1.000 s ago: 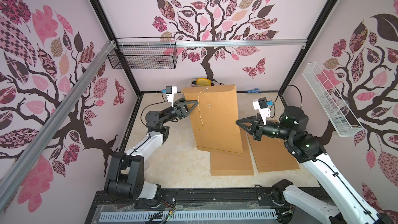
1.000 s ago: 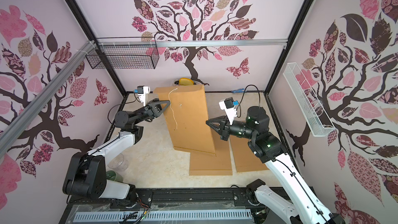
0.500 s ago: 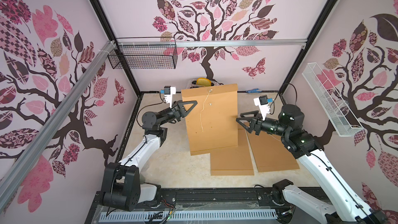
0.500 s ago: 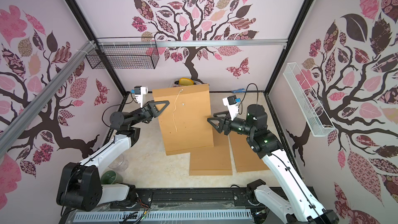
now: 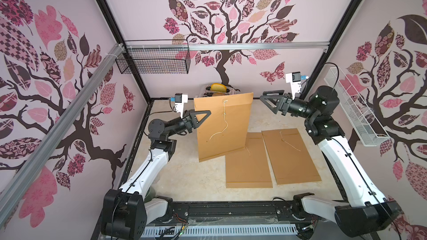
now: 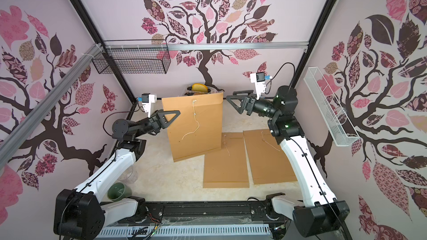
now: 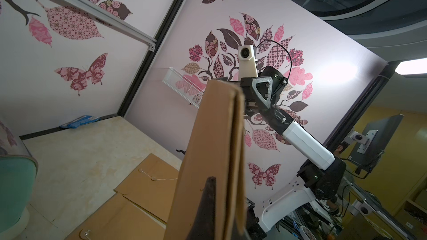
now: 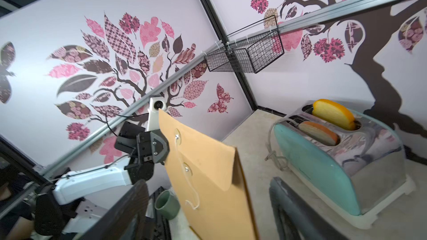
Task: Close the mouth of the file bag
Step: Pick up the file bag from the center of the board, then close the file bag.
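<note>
– Near right, two spare bags [image 5: 248, 165] lie flat. Which one is live?
– Mid-table: file bag [image 5: 235, 135] upright, left gripper [image 5: 206, 114] clamped on its left edge. Right gripper [image 5: 262, 95], jaws apart, clear of far corner. Suggest pinching loose string [image 5: 225, 121], winding round button [image 8: 186, 170]; hold bag steady.

Toaster [image 8: 323, 165] on table [image 5: 184, 176], behind file bag [image 5: 221, 130]

Top views look down; wrists face file bag [image 7: 215, 139].
</note>
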You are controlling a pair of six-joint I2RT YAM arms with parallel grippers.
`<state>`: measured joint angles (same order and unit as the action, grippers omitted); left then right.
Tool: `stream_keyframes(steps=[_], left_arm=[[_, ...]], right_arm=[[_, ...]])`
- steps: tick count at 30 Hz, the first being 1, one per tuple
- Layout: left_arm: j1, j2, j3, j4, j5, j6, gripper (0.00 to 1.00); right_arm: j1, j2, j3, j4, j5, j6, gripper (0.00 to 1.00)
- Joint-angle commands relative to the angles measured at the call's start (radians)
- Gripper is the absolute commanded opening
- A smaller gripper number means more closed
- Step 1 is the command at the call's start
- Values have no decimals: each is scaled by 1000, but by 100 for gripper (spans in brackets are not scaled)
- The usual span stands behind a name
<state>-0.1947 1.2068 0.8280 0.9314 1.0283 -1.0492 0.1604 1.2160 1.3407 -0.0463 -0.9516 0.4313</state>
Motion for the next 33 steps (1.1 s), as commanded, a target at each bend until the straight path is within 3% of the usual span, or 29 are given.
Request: stream_keyframes(steps=[1, 4, 7, 13, 24, 26, 28, 30, 32, 33], left_arm=[[-3, 2, 13, 30, 6, -49, 0], [-3, 12, 8, 119, -2, -131, 0], [-6, 23, 13, 118, 2, -152, 0], [-7, 70, 12, 243, -2, -289, 0], [-15, 32, 27, 204, 7, -310, 0], [-16, 33, 26, 201, 8, -308, 0], [-16, 35, 26, 188, 9, -299, 0], [-17, 42, 33, 175, 10, -294, 0], [-17, 46, 45, 176, 14, -294, 0], [-16, 47, 51, 174, 15, -292, 0]], right_arm=[[7, -22, -56, 57, -35, 33, 94], [8, -57, -142, 119, -38, -7, 93], [27, -67, -202, 252, -87, 66, 89], [62, -17, -206, 261, -107, 15, 84], [67, 78, -133, 271, -123, -7, 77], [67, 94, -140, 359, -152, 62, 71], [72, 117, -141, 466, -192, 156, 55], [81, 140, -118, 473, -220, 194, 44], [88, 150, -103, 442, -232, 188, 43], [90, 152, -100, 430, -235, 180, 34]])
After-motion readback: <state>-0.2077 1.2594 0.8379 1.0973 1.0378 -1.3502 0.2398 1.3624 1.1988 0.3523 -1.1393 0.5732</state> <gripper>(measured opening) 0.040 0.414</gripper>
